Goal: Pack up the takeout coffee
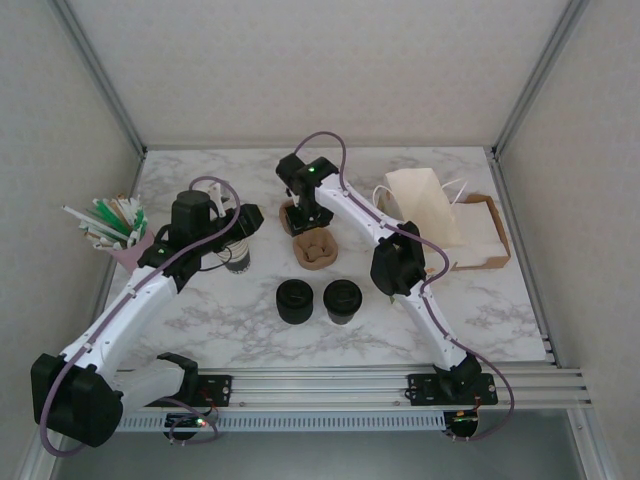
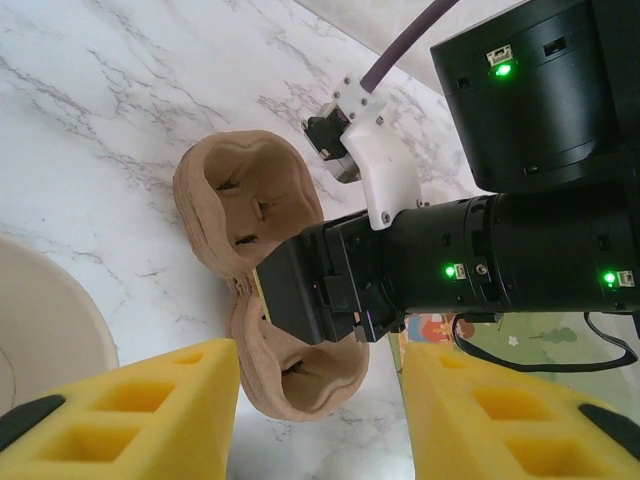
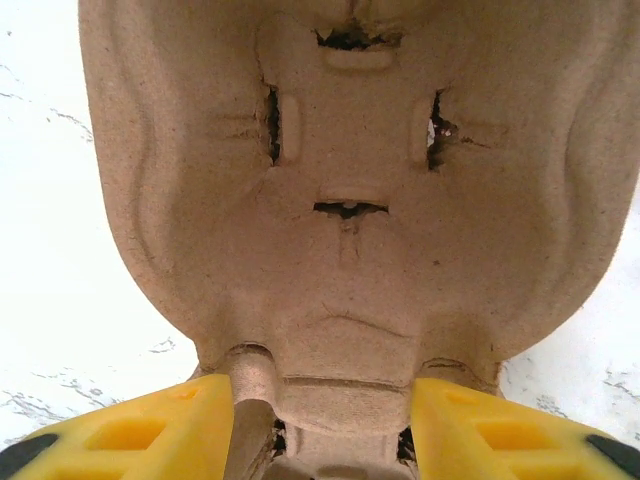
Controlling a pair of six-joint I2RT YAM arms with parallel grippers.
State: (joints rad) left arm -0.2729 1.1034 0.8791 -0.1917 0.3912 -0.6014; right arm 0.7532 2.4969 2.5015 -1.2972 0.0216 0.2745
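Pale textured walls (image 1: 330,60) enclose a white marble table (image 1: 200,320).

On the table (image 1: 480,320), the cup carrier (image 1: 315,250) lay at centre, the lid stack (image 1: 295,300) and, just right of it, the takeout coffee (image 1: 343,300) stood toward the near edge, and the bag (image 1: 425,205) lay on a tray (image 1: 490,245) near the right edge.

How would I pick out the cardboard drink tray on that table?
Look to the middle of the marble table, just left of the pale paper bag. The drink tray lies there, under the right arm's open claw. It alone is brown moulded pulp with cup hollows; the two round things nearer the arm bases are black.
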